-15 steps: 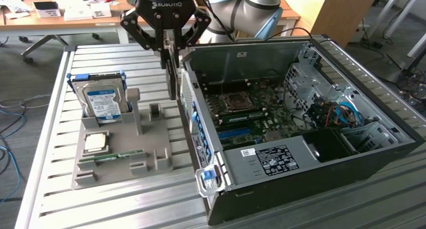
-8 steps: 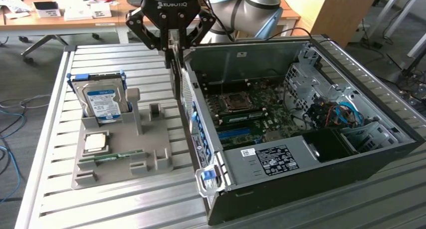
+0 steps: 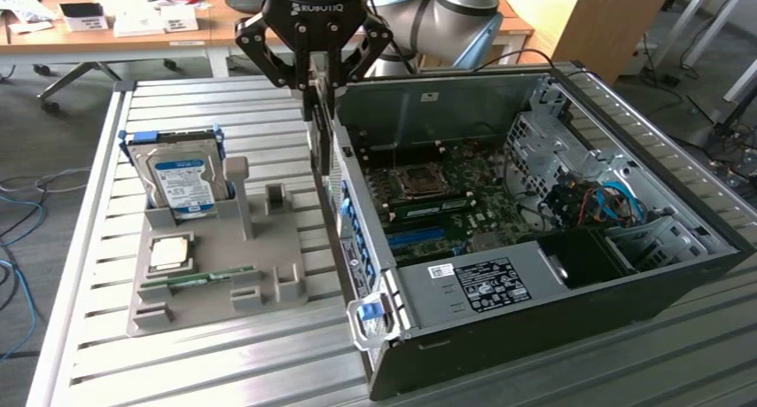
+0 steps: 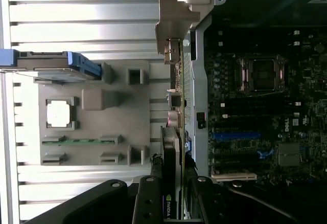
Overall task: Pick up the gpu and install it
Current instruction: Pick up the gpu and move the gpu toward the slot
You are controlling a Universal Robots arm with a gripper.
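**The jaws hold the gpu on edge beside the open computer case**

Your jaws are set narrow and clamped on the gpu (image 3: pixel 318 128). It hangs straight down from them, just outside the computer case (image 3: pixel 615 314) wall, over the gap between the case and the grey parts tray (image 3: pixel 284 287). In the wrist view you look along the card's edge to its grey metal bracket (image 4: pixel 172 24). On the tray sit a hard drive (image 3: pixel 180 178), a CPU (image 3: pixel 169 252) and a memory stick (image 3: pixel 199 278), all on the slatted worktop (image 3: pixel 177 371).
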